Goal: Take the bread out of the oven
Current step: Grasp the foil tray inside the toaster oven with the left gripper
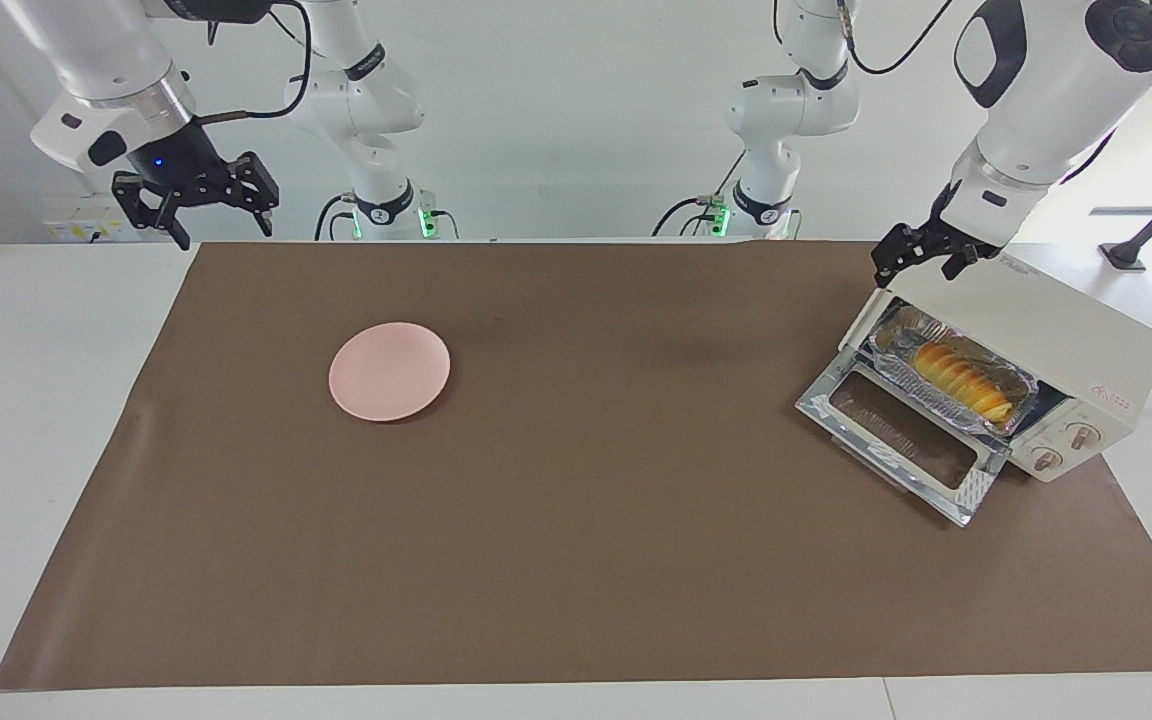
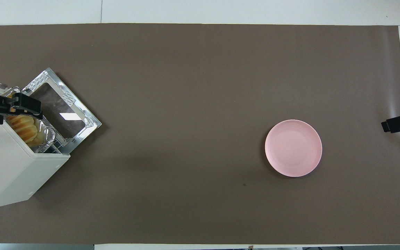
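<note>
The cream-white oven [image 1: 1046, 335] stands at the left arm's end of the table, its glass door [image 1: 901, 440] dropped open. The golden ridged bread [image 1: 966, 382] lies in a crinkled foil tray [image 1: 896, 330] inside the oven. In the overhead view the oven [image 2: 9, 166], the bread [image 2: 24, 126] and the door [image 2: 63, 111] also show. My left gripper [image 1: 921, 258] is open and empty in the air over the oven's top front edge; in the overhead view it [image 2: 16, 106] covers one end of the bread. My right gripper [image 1: 194, 200] is open, and that arm waits, raised at its own end.
A round pink plate [image 1: 389, 371] lies on the brown mat [image 1: 576, 560] toward the right arm's end, also in the overhead view [image 2: 293, 148]. The right gripper's tip [image 2: 399, 124] shows at the mat's edge beside the plate.
</note>
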